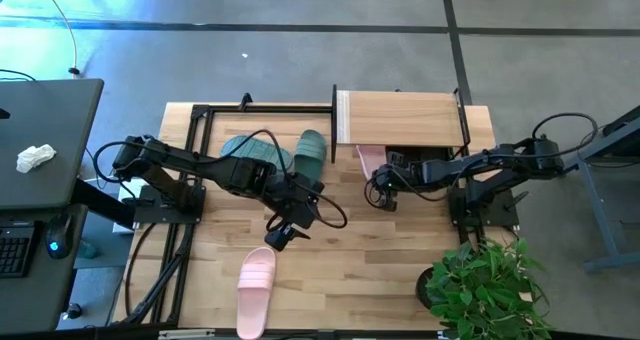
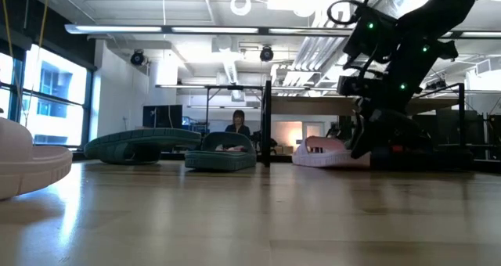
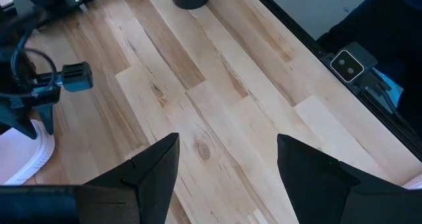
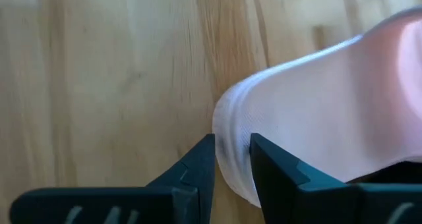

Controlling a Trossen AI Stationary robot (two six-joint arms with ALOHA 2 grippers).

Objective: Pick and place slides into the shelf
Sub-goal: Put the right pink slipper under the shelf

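Observation:
One pale pink slide lies at the shelf's near edge, its far end under the light wooden top board. My right gripper is part open at its near end. A second pink slide rests sole-down near the table's near edge. Two teal-green slides lie inside the black frame, left of the shelf. My left gripper hangs open above bare table between the teal slides and the near pink one, touching nothing. No black slides can be made out. My right gripper has the rounded end rim of the pale pink slide between its two part-open fingers. It comes from the table's right, slanting down. The slide lies low on the table by the shelf.
A bare black metal frame stands on the table's far left part. A potted plant sits at the near right corner. A dark desk with a keyboard stands left of the table. Open wood lies in the table's middle.

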